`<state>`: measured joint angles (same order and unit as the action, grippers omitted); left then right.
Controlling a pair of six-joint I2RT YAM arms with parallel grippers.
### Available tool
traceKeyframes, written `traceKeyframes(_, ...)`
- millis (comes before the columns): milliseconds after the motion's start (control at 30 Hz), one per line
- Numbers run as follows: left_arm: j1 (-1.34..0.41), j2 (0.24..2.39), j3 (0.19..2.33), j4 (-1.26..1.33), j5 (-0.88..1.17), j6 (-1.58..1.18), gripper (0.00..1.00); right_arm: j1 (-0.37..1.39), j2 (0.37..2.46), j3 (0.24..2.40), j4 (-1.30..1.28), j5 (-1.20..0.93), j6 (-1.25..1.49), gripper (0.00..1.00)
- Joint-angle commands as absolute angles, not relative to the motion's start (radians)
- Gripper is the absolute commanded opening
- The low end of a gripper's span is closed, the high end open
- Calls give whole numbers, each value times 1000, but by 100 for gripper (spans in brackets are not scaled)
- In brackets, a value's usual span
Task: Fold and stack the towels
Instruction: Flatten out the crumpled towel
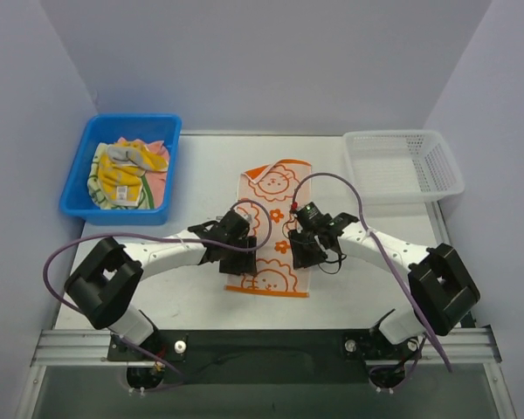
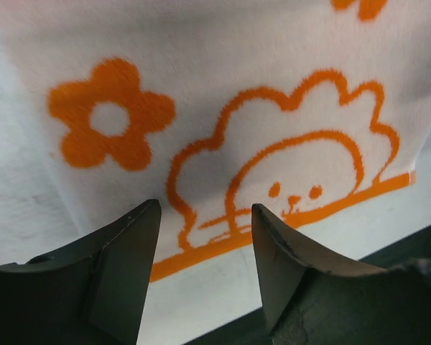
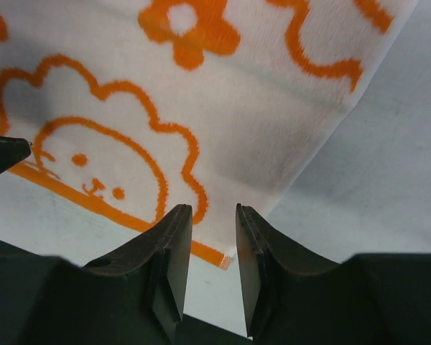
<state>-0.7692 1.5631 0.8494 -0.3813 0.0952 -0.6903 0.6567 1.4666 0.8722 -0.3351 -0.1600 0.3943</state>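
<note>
A white towel with orange flowers and lion outlines (image 1: 273, 229) lies flat and spread out mid-table, its far left corner turned over. My left gripper (image 1: 237, 253) hovers open over its near left part; the left wrist view shows the towel (image 2: 223, 108) and its orange near border between the fingers (image 2: 133, 251). My right gripper (image 1: 304, 255) hovers slightly open over the near right corner; the right wrist view shows that towel (image 3: 223, 93) corner just ahead of the fingers (image 3: 174, 244). Neither holds anything. More towels (image 1: 122, 173), yellow, green-striped and pink, lie heaped in the blue bin (image 1: 80, 179).
An empty white mesh basket (image 1: 454, 170) stands at the back right. The blue bin stands at the back left. Purple cables arch over both arms. The table's near edge and a metal rail lie on the near side of the grippers.
</note>
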Motion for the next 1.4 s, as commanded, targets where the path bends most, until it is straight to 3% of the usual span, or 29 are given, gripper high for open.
traceKeyframes(0,-811,1559,832,-422,146,-725,64,693,1492,867,-423,-207,433,31)
traceKeyframes(300,-856,1434,684,-534,239,-808,63,735,1499,700,-512,-296,477,31)
traceKeyframes(467,-913,1290,631,-577,273,-871,64,772,1393,609,-538,-333,526,31)
traceKeyframes(600,-913,1166,658,-618,201,-890,73,784,1287,678,-590,-278,512,33)
traceKeyframes(700,-849,1129,796,-661,66,-822,77,759,1240,831,-620,-200,473,40)
traceKeyframes(767,-767,1172,909,-661,-27,-720,77,723,1252,958,-614,-134,408,46)
traceKeyframes(967,-710,1524,1321,-640,-293,-349,73,522,1409,1227,-549,-83,279,48)
traceKeyframes(1133,-703,1825,1552,-607,-367,-181,68,395,1509,1284,-431,-135,296,48)
traceKeyframes(1233,-677,1937,1653,-623,-361,-208,67,361,1557,1270,-371,-181,333,48)
traceKeyframes(1367,-601,1988,1655,-583,-270,-450,67,359,1603,1233,-307,-201,347,48)
